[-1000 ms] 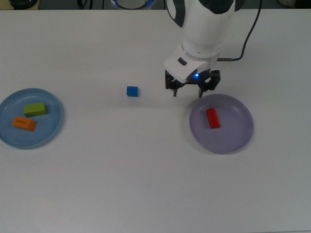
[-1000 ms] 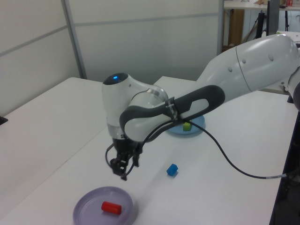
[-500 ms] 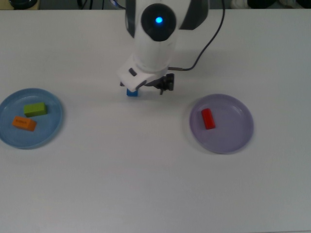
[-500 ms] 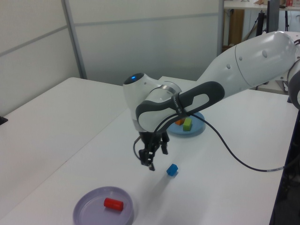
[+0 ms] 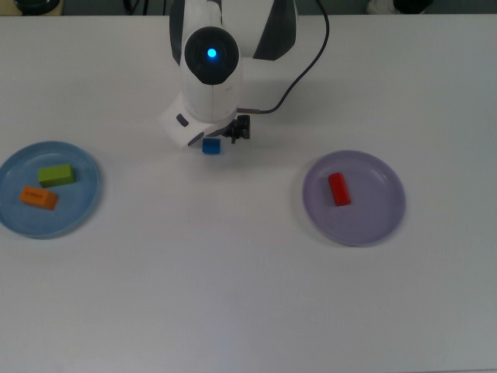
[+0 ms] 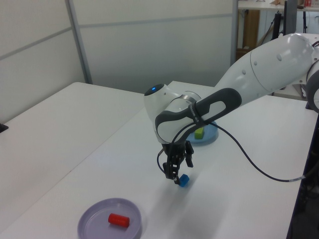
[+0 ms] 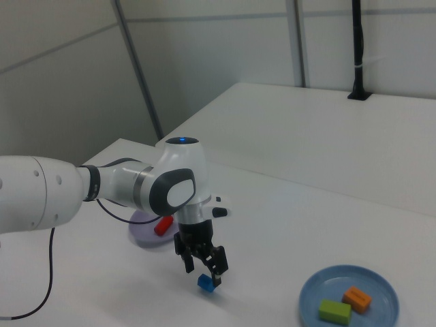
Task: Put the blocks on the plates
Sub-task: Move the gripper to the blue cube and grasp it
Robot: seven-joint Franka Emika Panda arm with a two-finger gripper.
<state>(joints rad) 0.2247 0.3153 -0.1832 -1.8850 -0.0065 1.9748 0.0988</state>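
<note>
Three of the four blocks already lie on plates, and the small blue cube (image 5: 211, 146) sits alone on the white table (image 5: 248, 295), between the light blue round plate (image 5: 85, 203) and the pale lavender round plate (image 5: 380, 214). Your black two-finger gripper (image 7: 204, 270) hangs just above it, jaws apart. Descend off-centre and a fingertip may land on the cube or knock it aside
</note>
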